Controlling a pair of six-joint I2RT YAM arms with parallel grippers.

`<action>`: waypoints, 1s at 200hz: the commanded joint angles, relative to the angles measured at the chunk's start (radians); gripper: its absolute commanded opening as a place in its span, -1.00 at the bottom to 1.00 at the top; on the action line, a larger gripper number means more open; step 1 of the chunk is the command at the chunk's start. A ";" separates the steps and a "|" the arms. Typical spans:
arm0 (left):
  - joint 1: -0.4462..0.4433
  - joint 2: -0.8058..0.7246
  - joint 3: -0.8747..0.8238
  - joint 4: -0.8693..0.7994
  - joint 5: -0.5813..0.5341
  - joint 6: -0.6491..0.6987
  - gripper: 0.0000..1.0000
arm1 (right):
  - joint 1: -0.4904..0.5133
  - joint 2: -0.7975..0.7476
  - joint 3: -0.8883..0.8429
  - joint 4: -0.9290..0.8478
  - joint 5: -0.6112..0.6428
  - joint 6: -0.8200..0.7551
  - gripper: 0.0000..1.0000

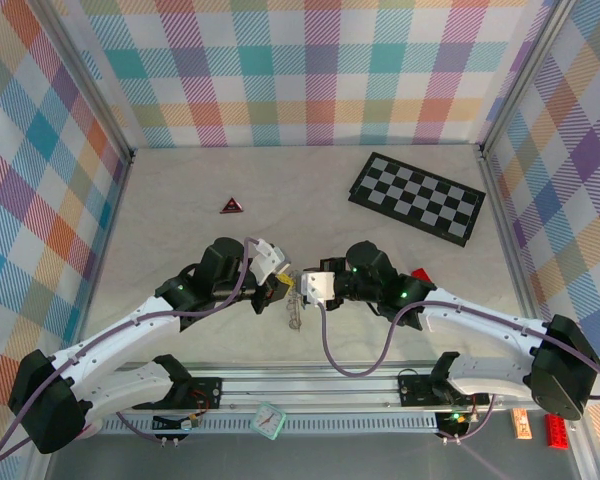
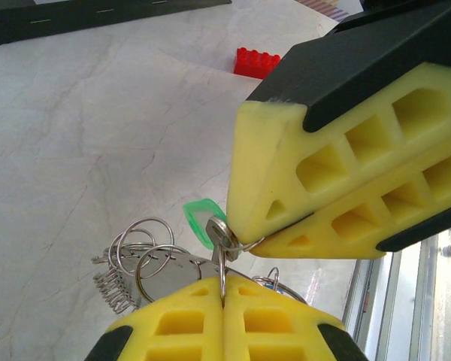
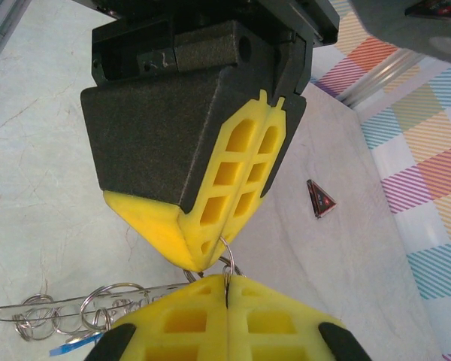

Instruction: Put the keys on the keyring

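So the left gripper (image 2: 224,292) was clamped on the keyring (image 2: 222,263), with the green-capped key (image 2: 204,223) just past it. The right gripper (image 2: 246,239) was pinching the same wire (tips almost touching). Any pull apart could've sprung it loose onto the table (image 2: 98,135).

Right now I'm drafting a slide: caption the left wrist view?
Left fingers and right fingers pinch one keyring with a green-tagged key, loose rings nearby.
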 commanded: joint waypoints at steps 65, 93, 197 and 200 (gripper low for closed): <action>-0.009 -0.022 0.031 0.052 0.043 -0.016 -1.00 | 0.014 0.018 0.022 -0.008 -0.031 -0.022 -1.00; -0.009 -0.026 0.028 0.072 0.041 -0.022 -1.00 | 0.016 0.019 0.027 -0.035 -0.045 -0.025 -1.00; -0.009 -0.061 -0.001 0.145 0.062 -0.032 -1.00 | 0.023 0.040 0.039 -0.077 -0.054 -0.028 -1.00; -0.009 -0.061 -0.003 0.147 0.061 -0.031 -1.00 | 0.022 0.040 0.040 -0.078 -0.054 -0.028 -1.00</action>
